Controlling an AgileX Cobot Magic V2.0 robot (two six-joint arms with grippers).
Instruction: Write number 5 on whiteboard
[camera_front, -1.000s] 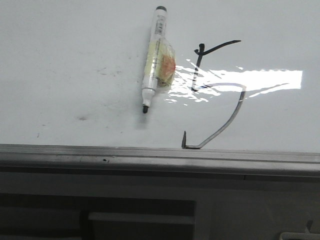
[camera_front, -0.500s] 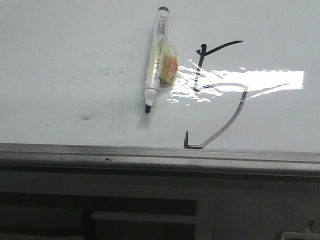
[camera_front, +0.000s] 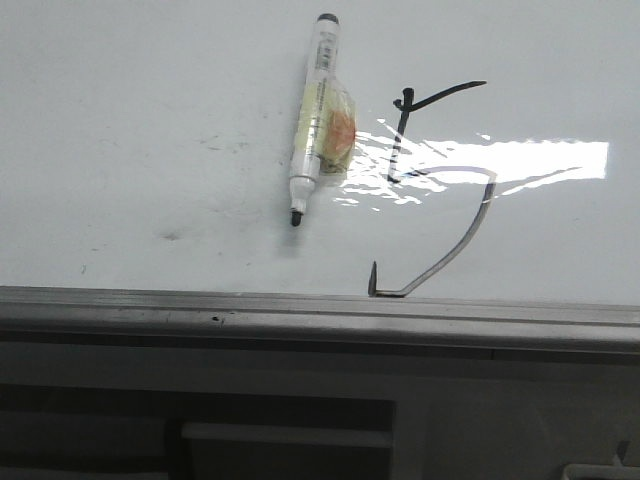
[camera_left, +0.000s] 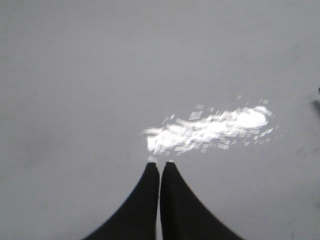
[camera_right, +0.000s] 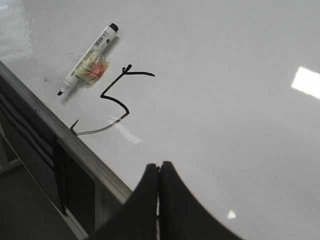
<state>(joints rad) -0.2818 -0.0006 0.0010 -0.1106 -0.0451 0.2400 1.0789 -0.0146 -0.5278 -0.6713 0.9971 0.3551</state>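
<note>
Two matte black claws, left claw (camera_left: 160, 167) and right claw (camera_right: 159, 167), smooth tapering curved fingers.

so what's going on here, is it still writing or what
Nothing is being handled right now. A 5 is already drawn in black on the whiteboard, and the marker lies uncapped on the board just left of it, with no gripper on it. The left gripper and the right gripper are both shut and empty, over bare board. Judging by that, the writing looks done.
</note>
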